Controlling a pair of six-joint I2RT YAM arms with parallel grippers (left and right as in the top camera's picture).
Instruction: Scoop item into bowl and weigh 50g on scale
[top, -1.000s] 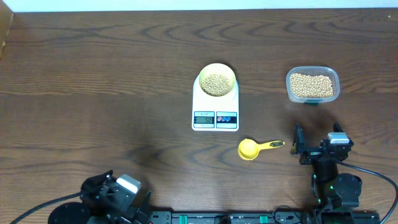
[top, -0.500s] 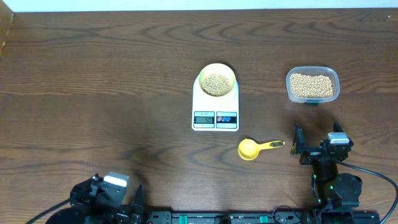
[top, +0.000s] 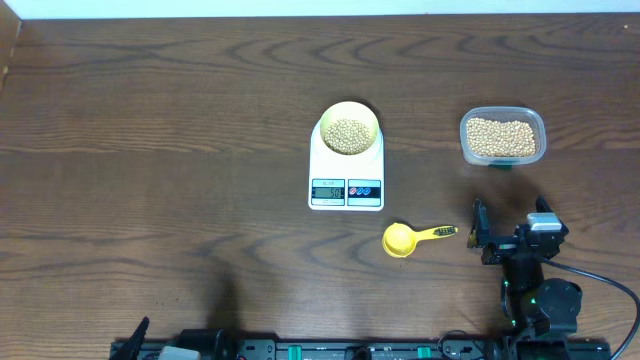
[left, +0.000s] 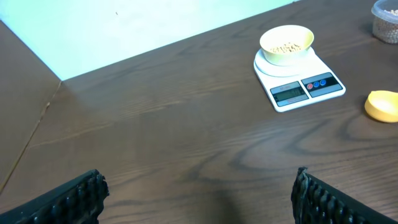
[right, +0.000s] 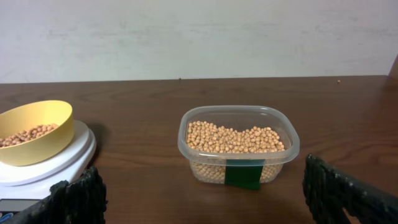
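Note:
The pale-yellow bowl stands on the white scale at mid table and holds tan beans. The scale's display is lit, its digits too small to read. Bowl and scale show far right in the left wrist view. In the right wrist view the bowl and scale are at the left. My right gripper is open and empty, right of the scoop, facing the tub; its jaws frame bare table. My left gripper is open, empty, high at the front left.
A clear plastic tub of beans stands at the back right; it also shows in the right wrist view with a green label. A bright yellow scoop lies empty in front of the scale, also seen from the left wrist.
My left arm has drawn back toward the front edge and almost left the overhead view. The right arm, scoop, bowl and scale have not moved.

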